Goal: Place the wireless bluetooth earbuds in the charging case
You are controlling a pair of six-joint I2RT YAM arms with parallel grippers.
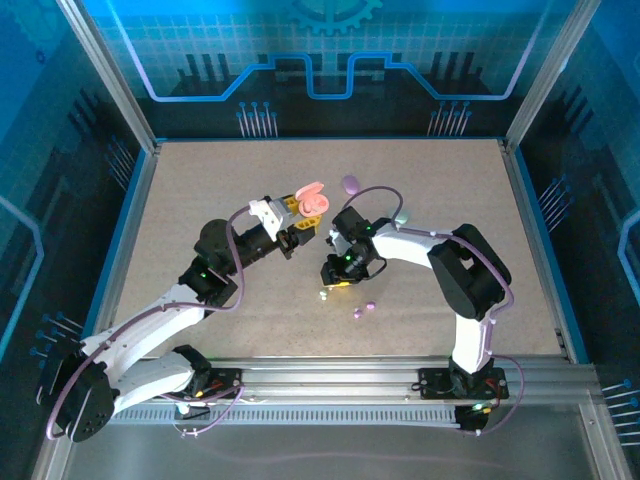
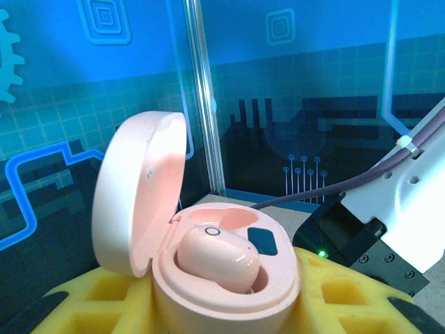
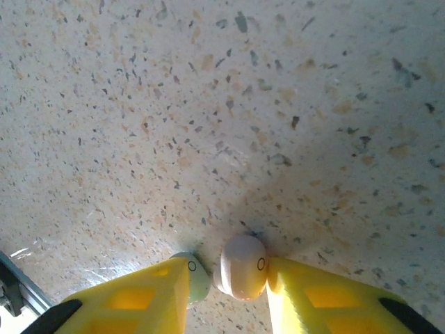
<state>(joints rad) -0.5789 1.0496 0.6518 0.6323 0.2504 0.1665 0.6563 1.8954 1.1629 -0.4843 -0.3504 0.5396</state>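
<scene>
Speckled tabletop, top view: left tool pinching open pink case; right tool low, near side of case. Left wrist: pink earbud seated inside. Right wrist: fingers flank cream earbud, grip unclear; likely slick, light, so pinch sides.

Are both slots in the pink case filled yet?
No: the open pink case in the left wrist view holds one pink earbud, and the slot beside it is empty.

Right gripper, yellow fingers down at speckled table. Pink-cream earbud between fingertips, touching right finger. Mint earbud against left finger's inner edge, partly hidden.
</scene>
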